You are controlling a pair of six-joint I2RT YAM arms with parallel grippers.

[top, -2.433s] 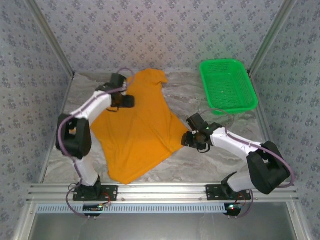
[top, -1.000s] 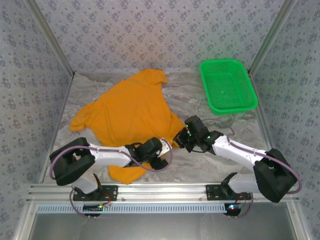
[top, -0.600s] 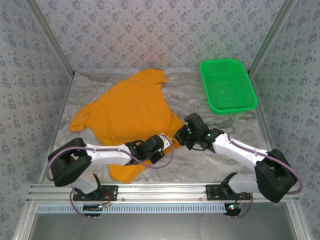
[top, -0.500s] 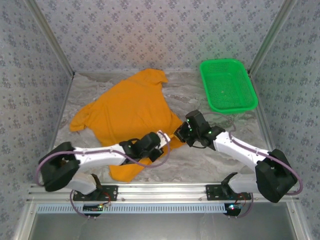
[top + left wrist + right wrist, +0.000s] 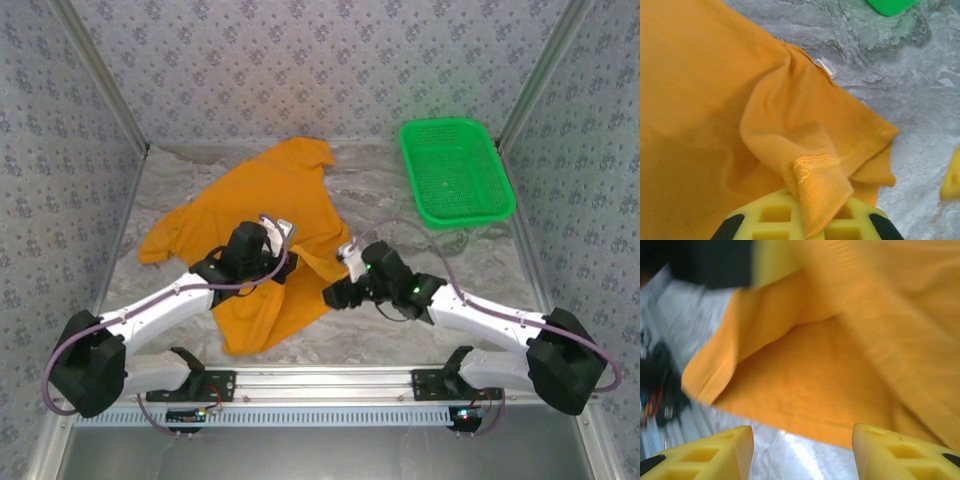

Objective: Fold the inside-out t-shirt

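- At the near edge of the marbled table (image 5: 400, 325), the bases of both arms are bolted side by side, and each arm is stretched forward and inward towards the middle.
- The left gripper (image 5: 809, 221) is closed on the t-shirt (image 5: 265, 205). In the left wrist view a stitched hem is pinched between the yellow fingers (image 5: 770, 217), and the cloth is drawn up from it in a raised fold.
- The right gripper (image 5: 800, 447) is held with its jaws apart and nothing between them. In the blurred right wrist view its two yellow fingers (image 5: 715, 450) are seen well separated, with an edge of the orange cloth and a strip of bare table beyond them.
- From above, the right gripper is seen just beside the near right edge of the t-shirt, and the left gripper is seen over the cloth, near its middle.
- The orange t-shirt is spread over the left and centre of the table. One end lies near the front rail and the other reaches towards the back wall, with a sleeve stretched out to the left.
- A small white tag (image 5: 826, 66) is seen at the cloth's edge in the left wrist view, beyond the raised fold.
- A green mesh basket (image 5: 445, 122) stands at the far right corner of the table, well apart from the t-shirt and from both grippers.
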